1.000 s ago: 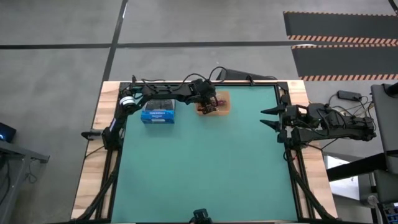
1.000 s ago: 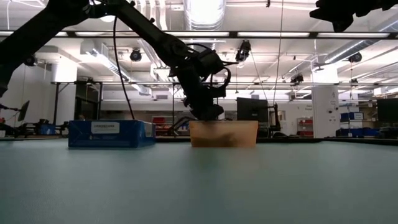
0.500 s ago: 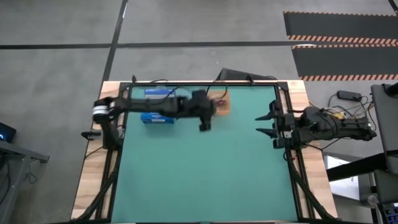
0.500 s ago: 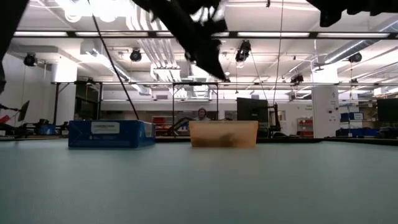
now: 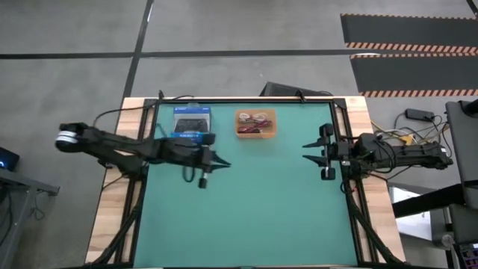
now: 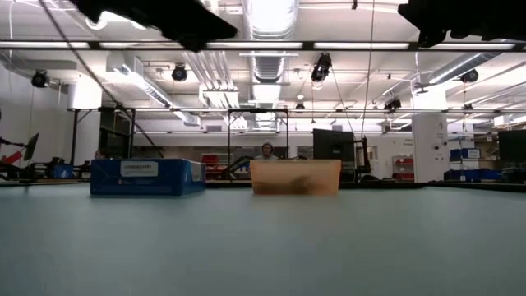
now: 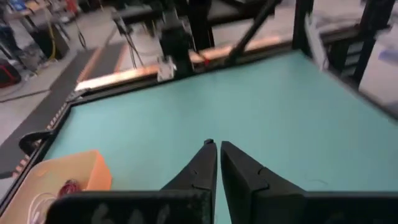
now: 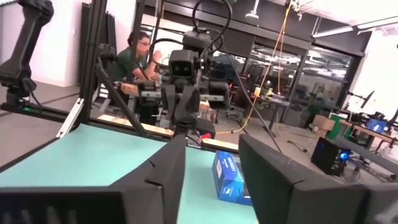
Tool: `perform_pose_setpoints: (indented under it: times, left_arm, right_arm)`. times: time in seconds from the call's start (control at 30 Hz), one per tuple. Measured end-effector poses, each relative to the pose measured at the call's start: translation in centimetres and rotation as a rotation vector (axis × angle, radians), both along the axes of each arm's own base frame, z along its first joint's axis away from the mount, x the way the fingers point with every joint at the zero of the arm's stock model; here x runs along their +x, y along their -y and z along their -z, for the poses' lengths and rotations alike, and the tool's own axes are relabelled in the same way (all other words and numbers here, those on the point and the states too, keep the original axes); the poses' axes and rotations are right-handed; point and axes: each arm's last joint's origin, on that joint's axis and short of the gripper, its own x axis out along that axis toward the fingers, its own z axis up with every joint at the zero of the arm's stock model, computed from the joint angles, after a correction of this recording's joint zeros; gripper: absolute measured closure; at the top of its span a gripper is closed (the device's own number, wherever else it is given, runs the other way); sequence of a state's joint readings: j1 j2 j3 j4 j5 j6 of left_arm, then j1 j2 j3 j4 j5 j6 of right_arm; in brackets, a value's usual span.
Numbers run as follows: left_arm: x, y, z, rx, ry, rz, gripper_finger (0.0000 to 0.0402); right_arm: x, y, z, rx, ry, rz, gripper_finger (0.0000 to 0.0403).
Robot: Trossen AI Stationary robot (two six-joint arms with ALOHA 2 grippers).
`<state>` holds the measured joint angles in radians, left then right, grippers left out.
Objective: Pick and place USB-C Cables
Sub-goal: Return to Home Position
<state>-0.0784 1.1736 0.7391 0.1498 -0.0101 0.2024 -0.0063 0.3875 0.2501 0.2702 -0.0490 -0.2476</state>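
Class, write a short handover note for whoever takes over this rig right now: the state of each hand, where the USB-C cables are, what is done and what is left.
Left hand: shut, empty, held above the left half of the mat, near the blue box.
Right hand: open, empty, at the mat's right edge.
Cables: the USB-C cables lie in the orange bin at the far edge. Red-pink and white show; the others cannot be made out.
Done: no cable shows outside the bin.
Left: probably only parking both arms, then checking the bin's count.
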Motion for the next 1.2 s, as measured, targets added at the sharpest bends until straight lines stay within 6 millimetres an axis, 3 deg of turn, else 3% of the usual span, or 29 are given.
perform_pose_setpoints:
  times: [0.17,0.37,0.7,0.97,1.2]
  left_arm:
    - [-4.3,-0.3,0.9,-0.031,0.098,-0.006,0.0399]
    - [-8.1,-0.9,1.5,-0.082,0.19,-0.04,0.04]
    - [-12.3,-1.4,3.5,-0.12,0.301,-0.067,0.04]
    - [-14.1,-1.7,5.3,-0.189,0.349,-0.105,0.04]
    - [-15.5,-1.8,5.6,-0.21,0.358,-0.143,0.04]
  right_arm:
    - [0.0,0.0,0.0,-0.01,0.0,0.001,0.0325]
    - [0.0,0.0,0.1,-0.044,-0.005,0.003,0.0389]
    - [0.1,0.0,0.7,-0.065,-0.021,0.003,0.0394]
    - [0.1,0.2,1.4,-0.092,-0.036,0.017,0.0394]
    - [-0.7,0.3,1.0,-0.103,0.02,0.032,0.0394]
